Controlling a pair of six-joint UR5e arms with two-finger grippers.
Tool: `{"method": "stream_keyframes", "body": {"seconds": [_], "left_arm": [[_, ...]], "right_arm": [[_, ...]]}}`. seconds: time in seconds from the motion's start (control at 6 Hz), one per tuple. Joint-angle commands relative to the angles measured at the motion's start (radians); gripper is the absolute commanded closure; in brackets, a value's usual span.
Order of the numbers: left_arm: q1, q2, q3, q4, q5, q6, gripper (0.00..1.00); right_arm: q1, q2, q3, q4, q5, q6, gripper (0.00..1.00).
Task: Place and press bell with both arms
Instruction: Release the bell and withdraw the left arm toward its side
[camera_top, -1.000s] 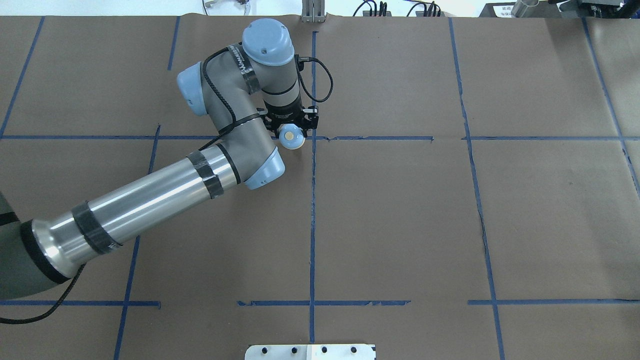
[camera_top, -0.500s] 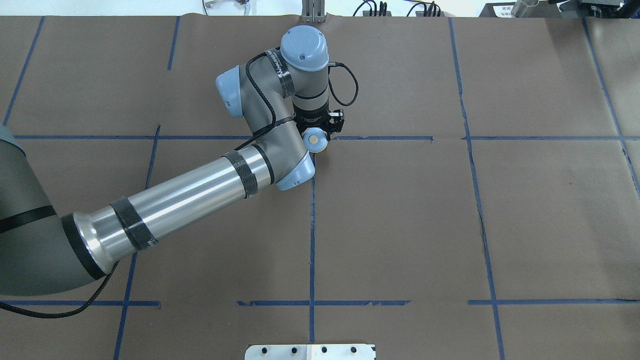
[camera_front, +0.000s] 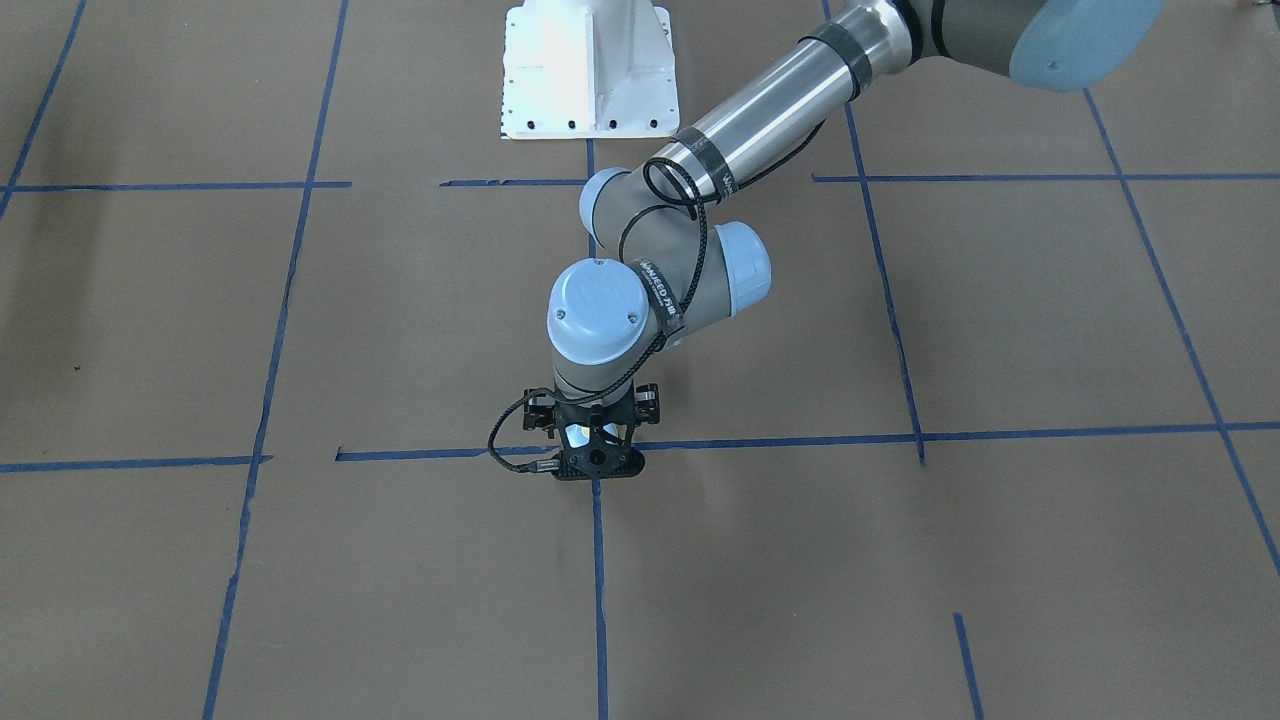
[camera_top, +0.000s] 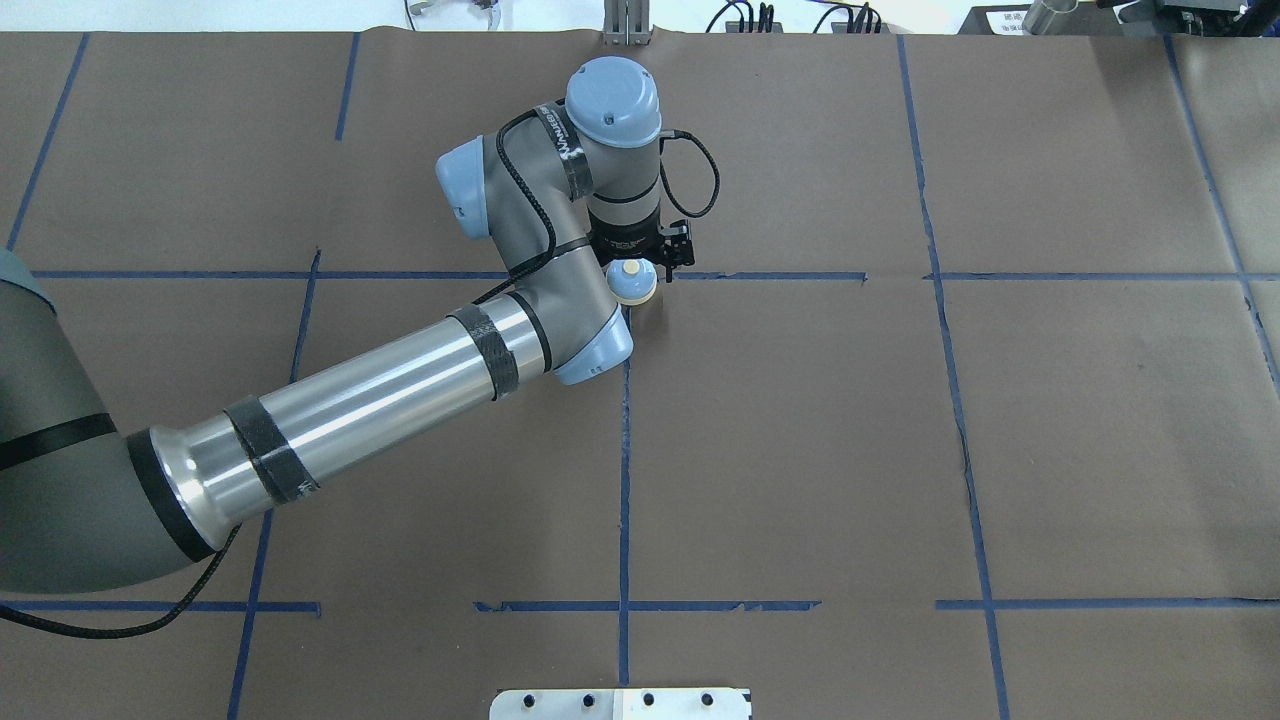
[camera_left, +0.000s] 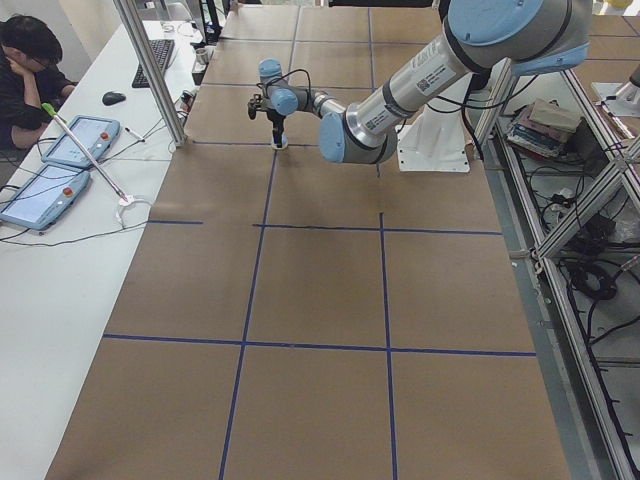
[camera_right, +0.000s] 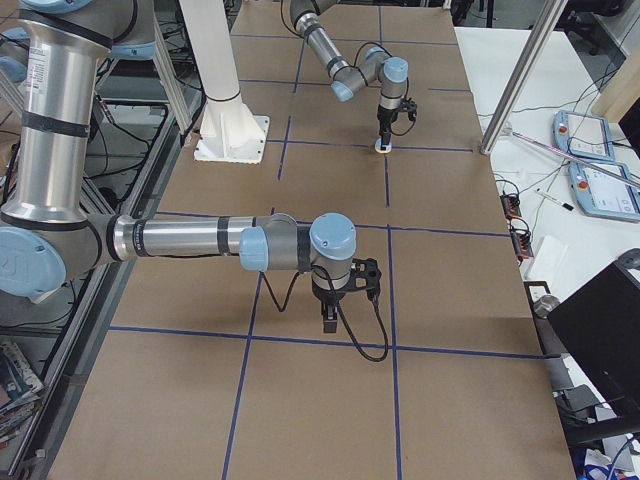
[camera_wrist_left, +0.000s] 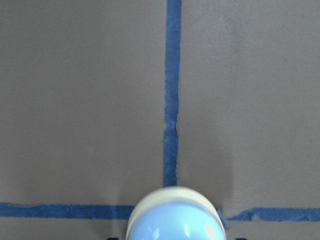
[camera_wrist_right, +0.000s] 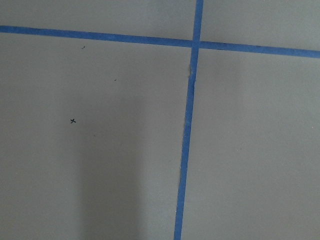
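The light-blue bell (camera_top: 632, 287) with its cream button on top sits between the fingers of my left gripper (camera_top: 640, 272), right at a crossing of blue tape lines. The gripper points straight down and is open around the bell, low over the brown table. In the left wrist view the bell's dome (camera_wrist_left: 175, 222) fills the bottom centre. In the front-facing view the bell (camera_front: 578, 437) shows through the black frame of the left gripper (camera_front: 597, 455). My right gripper (camera_right: 328, 322) hangs over the table far from the bell; I cannot tell whether it is open or shut.
Blue tape lines (camera_top: 625, 450) divide the brown paper table into squares. The white pedestal (camera_front: 590, 70) stands at the robot's side. A metal post (camera_left: 150, 70), tablets (camera_left: 80, 140) and a seated person (camera_left: 25, 70) are at a side table beyond the far edge.
My left arm has carried the bell to the right, from left of the tape crossing onto it. Over the last half second it only shifted slightly and the bell looks lower.
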Motion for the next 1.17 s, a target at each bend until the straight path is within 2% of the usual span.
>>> {"method": "stream_keyframes", "body": {"seconds": [0.0,0.17,0.33,0.5,0.67,0.83,1.0], "left_arm": [[-0.039,0.014,-0.121,0.140,-0.009,0.004,0.00],[-0.068,0.144,-0.350,0.259,-0.009,0.100,0.00],[-0.114,0.343,-0.611,0.349,-0.009,0.245,0.00],[-0.178,0.515,-0.786,0.385,-0.011,0.397,0.00],[-0.237,0.622,-0.865,0.387,-0.020,0.490,0.00],[-0.338,0.758,-0.933,0.386,-0.096,0.555,0.00],[-0.442,0.920,-1.002,0.375,-0.139,0.736,0.00]], "right_arm": [[0.000,0.002,0.003,0.000,0.003,0.000,0.00],[-0.002,0.010,0.001,0.000,0.020,0.000,0.00],[-0.030,0.016,0.003,0.009,0.028,-0.001,0.00],[-0.060,0.017,0.003,0.047,0.029,0.003,0.00],[-0.078,0.048,0.006,0.049,0.032,0.020,0.00],[-0.142,0.115,0.018,0.052,0.049,0.152,0.00],[-0.231,0.193,0.039,0.052,0.045,0.269,0.00]]}}
